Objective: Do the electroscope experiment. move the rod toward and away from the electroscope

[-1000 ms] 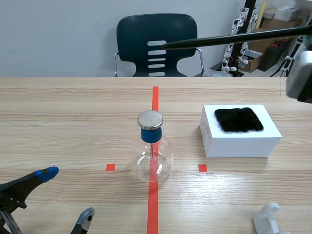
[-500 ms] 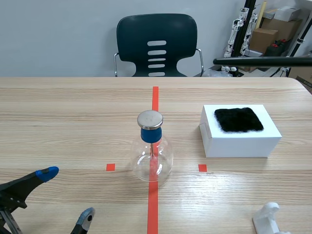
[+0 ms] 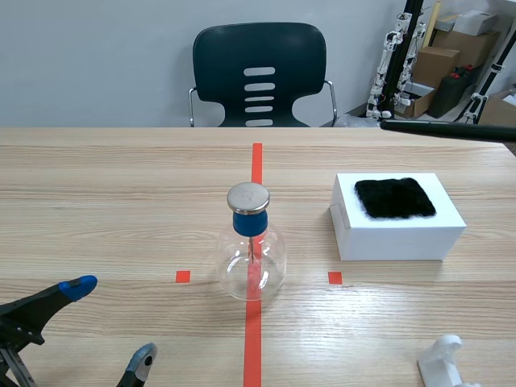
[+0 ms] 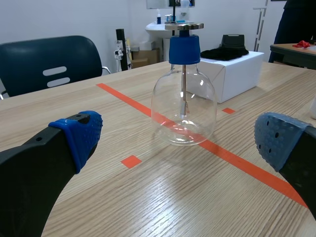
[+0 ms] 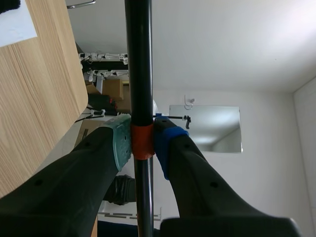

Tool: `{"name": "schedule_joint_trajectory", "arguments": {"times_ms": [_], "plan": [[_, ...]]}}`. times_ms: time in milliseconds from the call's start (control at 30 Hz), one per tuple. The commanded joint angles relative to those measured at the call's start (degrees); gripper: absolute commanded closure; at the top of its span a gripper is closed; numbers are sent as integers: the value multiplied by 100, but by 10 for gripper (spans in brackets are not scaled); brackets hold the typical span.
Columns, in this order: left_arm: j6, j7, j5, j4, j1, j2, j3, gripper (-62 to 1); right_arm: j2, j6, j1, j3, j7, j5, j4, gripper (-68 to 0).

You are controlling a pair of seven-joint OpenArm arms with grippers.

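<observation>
Holding the rod at the upper right of the frame, well apart from the electroscope at centre; right fingers clenched on it, left fingers released, lower left. Best: bring tip near metal cap, no contact.

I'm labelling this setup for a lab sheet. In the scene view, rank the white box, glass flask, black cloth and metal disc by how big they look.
1. white box
2. glass flask and black cloth: too alike to rank
3. metal disc, smallest
</observation>
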Motion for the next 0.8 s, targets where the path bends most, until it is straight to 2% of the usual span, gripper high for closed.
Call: {"name": "schedule_joint_trajectory", "arguments": {"times_ms": [0,767], "plan": [[-15,-118,-35,66,-2,-4,-7,-623,92,-85,50,37,-2,61,59,-33],[-15,-118,-35,66,-2,-4,-7,-623,92,-83,83,37,-219,68,59,-33]]}}
